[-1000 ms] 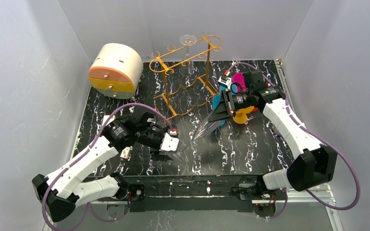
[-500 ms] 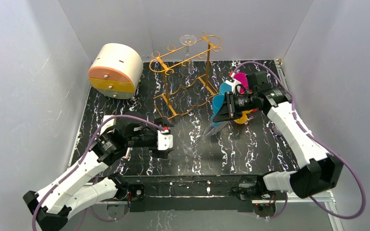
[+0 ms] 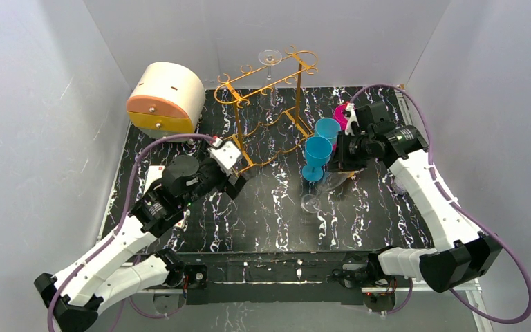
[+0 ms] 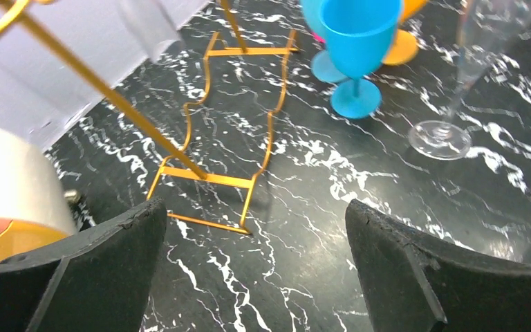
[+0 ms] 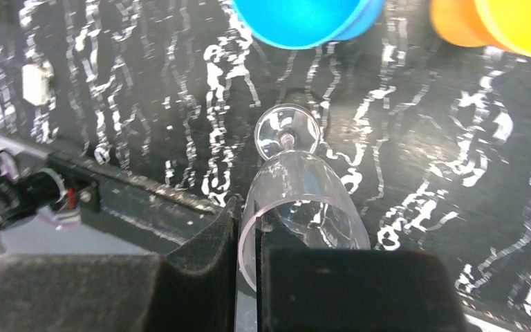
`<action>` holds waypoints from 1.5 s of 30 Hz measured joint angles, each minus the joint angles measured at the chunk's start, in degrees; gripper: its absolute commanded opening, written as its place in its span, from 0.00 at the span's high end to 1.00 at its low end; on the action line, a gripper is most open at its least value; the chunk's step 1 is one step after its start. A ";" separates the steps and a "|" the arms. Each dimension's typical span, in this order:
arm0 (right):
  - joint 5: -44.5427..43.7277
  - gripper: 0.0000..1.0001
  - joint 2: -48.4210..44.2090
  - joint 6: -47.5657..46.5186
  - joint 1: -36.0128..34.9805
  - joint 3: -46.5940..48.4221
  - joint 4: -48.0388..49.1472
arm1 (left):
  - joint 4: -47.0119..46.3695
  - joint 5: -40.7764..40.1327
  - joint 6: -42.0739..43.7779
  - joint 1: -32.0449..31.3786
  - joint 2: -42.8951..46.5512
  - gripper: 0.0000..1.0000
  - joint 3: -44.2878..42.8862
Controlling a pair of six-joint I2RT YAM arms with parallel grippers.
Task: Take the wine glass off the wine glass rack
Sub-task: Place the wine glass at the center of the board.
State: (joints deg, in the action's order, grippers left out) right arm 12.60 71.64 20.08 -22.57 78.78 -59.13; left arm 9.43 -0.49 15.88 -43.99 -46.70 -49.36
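The golden wire wine glass rack stands at the back of the black marbled table; its base rails show in the left wrist view. One clear wine glass hangs upside down on its far rail. A second clear wine glass leans in front of the goblets with its foot down at the tabletop. My right gripper is shut on its rim, pinching the wall of the bowl. Near the rack's front foot, my left gripper stands wide open with nothing between its fingers.
A round cream-and-orange drawer box sits at the back left. Blue goblets, a pink one and an orange one cluster right of the rack, close to the held glass. White walls enclose the table.
My left gripper opened wider and swung back toward the rack's front foot. My right arm pulled right and tipped the clear glass more upright, foot down at the table.
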 measured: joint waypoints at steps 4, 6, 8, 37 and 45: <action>-8.79 0.99 -0.20 0.57 0.00 0.98 -1.88 | -0.31 -6.78 -5.46 0.00 -0.37 0.02 -2.12; -12.81 0.99 -0.55 1.01 0.00 0.98 -2.29 | 0.96 -9.20 -8.66 0.00 -1.97 0.02 -4.63; -16.85 0.99 -1.49 2.16 0.00 0.81 -1.81 | 2.89 -10.23 -11.43 0.00 -4.90 0.02 -8.55; -31.26 0.99 1.27 3.45 9.92 -5.44 7.48 | 9.01 -9.49 -16.63 0.00 -5.09 0.02 -12.26; -28.92 0.99 3.41 2.21 11.61 -5.27 9.53 | 9.03 -8.76 -15.45 0.00 -4.09 0.02 -11.89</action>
State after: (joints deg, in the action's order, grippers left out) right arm -16.32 75.05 22.28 -10.96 73.52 -49.60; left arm 18.46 -9.26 0.43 -43.99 -50.78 -61.25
